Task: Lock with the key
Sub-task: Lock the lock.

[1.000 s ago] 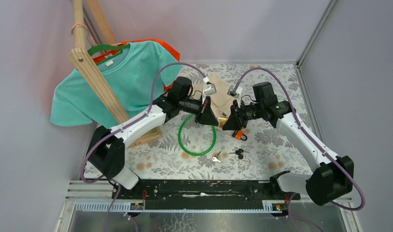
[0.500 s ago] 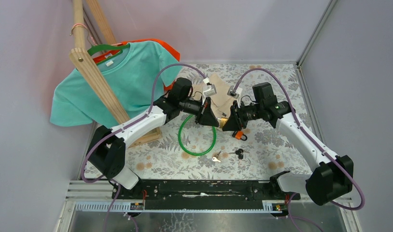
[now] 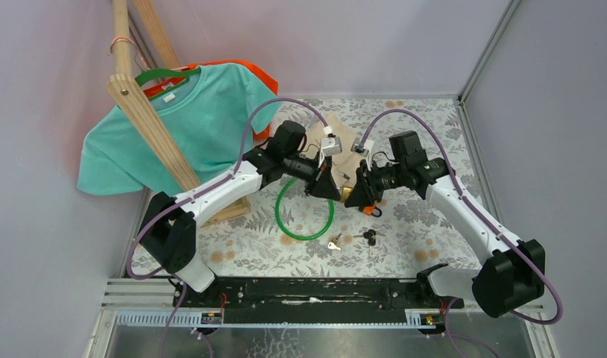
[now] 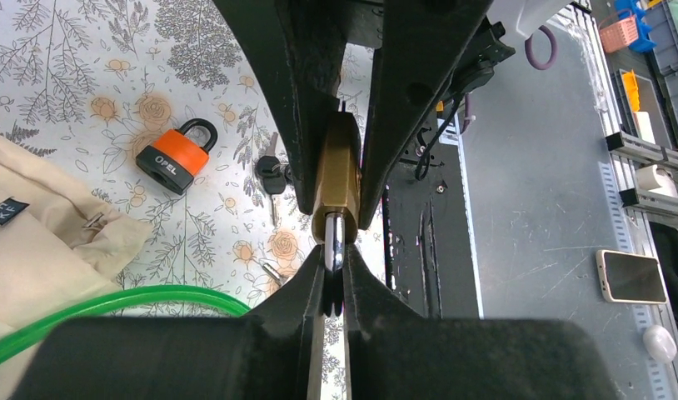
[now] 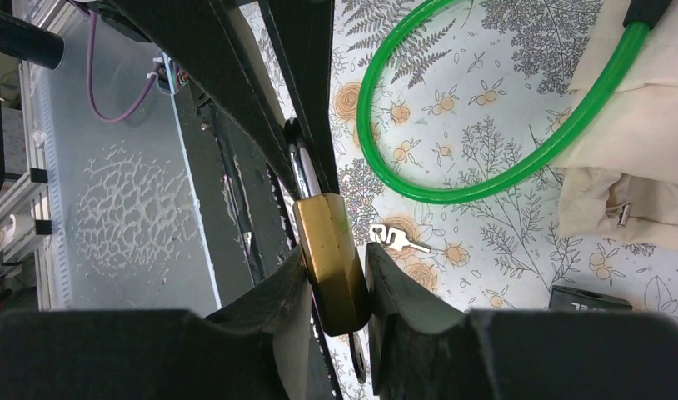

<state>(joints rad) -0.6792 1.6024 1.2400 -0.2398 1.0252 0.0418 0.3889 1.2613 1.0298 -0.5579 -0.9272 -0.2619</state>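
1. Brass padlock (image 5: 331,258): held above the table (image 3: 420,224), mid-table, between both grippers.
2. Right gripper (image 5: 336,268) clamps its body; left gripper (image 4: 333,250) pinches its shackle (image 4: 334,237).
3. Orange lock (image 4: 173,157): on the table, 4 o'clock of the padlock.
4. Key (image 5: 398,240): 6 o'clock; green ring (image 5: 452,187): 9 o'clock.

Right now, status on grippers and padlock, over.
Left gripper shut on shackle. Right gripper shut on brass padlock. Silver key lying on table, untouched. No obstruction seen.

A floral-print table (image 3: 420,216) holds a green plastic tube ring (image 3: 304,239), with a beige cloth bag (image 4: 44,250) on its far side. To the ring's right lie an orange padlock (image 4: 172,157), a silver key (image 3: 334,244) and black-headed keys (image 3: 370,236).
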